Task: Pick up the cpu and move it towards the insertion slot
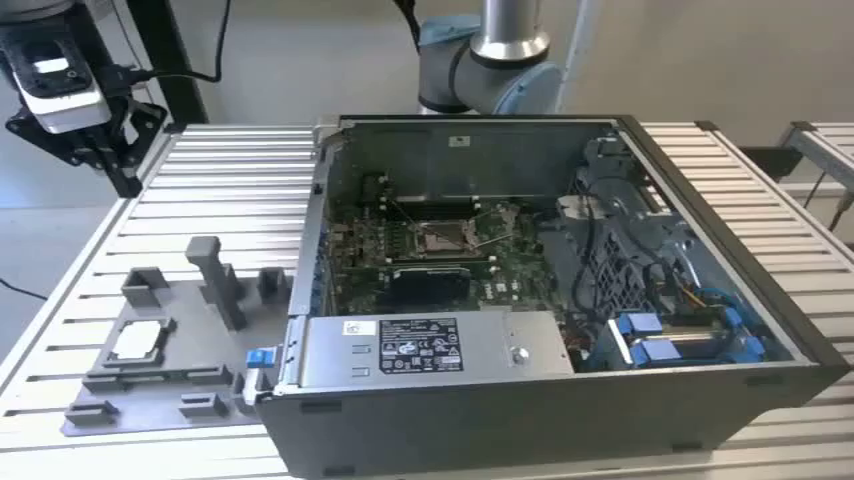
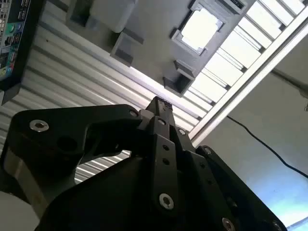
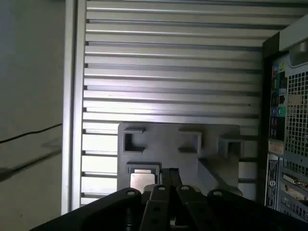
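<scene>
- Exterior view: the cpu (image 1: 138, 342) lies flat, pale face up, in a walled pocket of the grey fixture (image 1: 174, 388). The fixture sits on the table (image 1: 227, 180), at the exterior view's left of the case (image 1: 534, 410) (the pocket walls likely keep the chip square for a grab from above).
- The gripper (image 3: 169, 173) hangs high at the far left of the exterior view, well apart from the cpu. In the first wrist view its fingers are pressed together with nothing between them, aimed down at the fixture just beside the chip.
- The slot (image 1: 441, 236) faces up on the green board, deep in the open case.
- In the way:
  - the case's left wall stands between fixture and slot;
  - a tall post (image 1: 214, 275) rises near the cpu;
  - a silver box (image 1: 427, 345) fills the case's near side;
  - cables (image 1: 627, 270) crowd the slot's right.
</scene>
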`<state>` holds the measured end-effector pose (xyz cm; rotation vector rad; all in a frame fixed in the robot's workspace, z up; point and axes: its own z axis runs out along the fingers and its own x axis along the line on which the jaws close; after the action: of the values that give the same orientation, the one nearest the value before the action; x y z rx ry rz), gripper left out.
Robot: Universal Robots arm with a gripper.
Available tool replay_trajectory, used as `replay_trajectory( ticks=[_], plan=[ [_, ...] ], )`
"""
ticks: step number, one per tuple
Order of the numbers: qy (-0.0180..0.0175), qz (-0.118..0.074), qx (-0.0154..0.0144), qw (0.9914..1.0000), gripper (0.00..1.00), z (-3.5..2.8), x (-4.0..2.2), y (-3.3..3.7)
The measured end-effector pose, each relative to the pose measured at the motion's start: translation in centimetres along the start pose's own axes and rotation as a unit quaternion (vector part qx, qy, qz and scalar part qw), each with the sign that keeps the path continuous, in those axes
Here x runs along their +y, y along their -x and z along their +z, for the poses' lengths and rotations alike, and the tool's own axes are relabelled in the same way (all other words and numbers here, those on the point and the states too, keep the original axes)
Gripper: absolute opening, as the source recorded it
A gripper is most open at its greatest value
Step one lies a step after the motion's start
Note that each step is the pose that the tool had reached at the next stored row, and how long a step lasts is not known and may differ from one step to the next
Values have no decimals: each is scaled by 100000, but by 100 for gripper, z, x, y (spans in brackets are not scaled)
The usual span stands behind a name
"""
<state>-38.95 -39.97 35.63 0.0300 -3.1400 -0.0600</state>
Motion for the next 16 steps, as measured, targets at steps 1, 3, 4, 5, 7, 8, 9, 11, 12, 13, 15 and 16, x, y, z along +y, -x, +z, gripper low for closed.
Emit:
replay_trajectory(
  ticks=[1, 3, 4, 5, 7, 8, 9, 11, 12, 13, 15, 16],
  plan=[
    [1, 0, 0, 100000, 0, 0, 0, 0],
    [1, -1, 0, 100000, 0, 0, 0, 0],
    [2, -2, -2, 100000, 0, 0, 0, 0],
    [2, -1, 1, 100000, 0, 0, 0, 0],
    [1, -1, 1, 100000, 0, 0, 0, 0],
    [1, -2, 1, 100000, 0, 0, 0, 0],
    [1, -2, 1, 100000, 0, 0, 0, 0],
    [-2, -6, 4, 100000, 0, 0, -1, -3],
    [-3, -2, 5, 100000, 0, 0, -2, -8],
    [2, -2, -2, 100000, 0, 1, -4, -12],
    [1, 1, 4, 100000, 0, 1, -21, -24],
    [1, 3, 2, 100000, 0, 2, -35, -34]
  ],
)
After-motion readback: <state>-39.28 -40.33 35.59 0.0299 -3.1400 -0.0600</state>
